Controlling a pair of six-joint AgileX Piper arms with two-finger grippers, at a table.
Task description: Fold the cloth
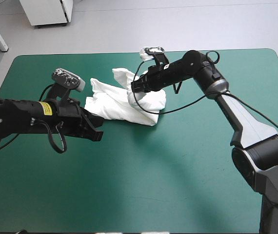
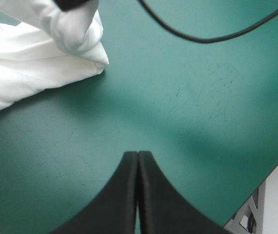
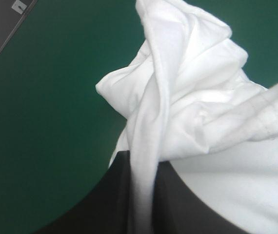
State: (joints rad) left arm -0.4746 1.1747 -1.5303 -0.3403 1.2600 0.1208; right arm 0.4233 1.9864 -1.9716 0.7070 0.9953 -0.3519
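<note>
The white T-shirt (image 1: 124,100) lies as a crumpled heap on the teal-green cover, a little beyond the table's middle. My right gripper (image 1: 135,87) reaches into its top from the right and is shut on the T-shirt; in the right wrist view a twisted fold of the T-shirt (image 3: 178,97) rises from between the right gripper (image 3: 141,168) fingers. My left gripper (image 1: 97,130) hangs high over the cover just in front of the heap's left corner, shut and empty. In the left wrist view the left gripper (image 2: 138,155) points at bare cover, with the T-shirt (image 2: 36,63) ahead and to one side.
The table's far edge (image 1: 144,52) runs just behind the heap. Bare teal-green cover (image 1: 153,175) spreads across the front half of the table. The table's edge (image 2: 256,200) shows beside the left gripper in its wrist view.
</note>
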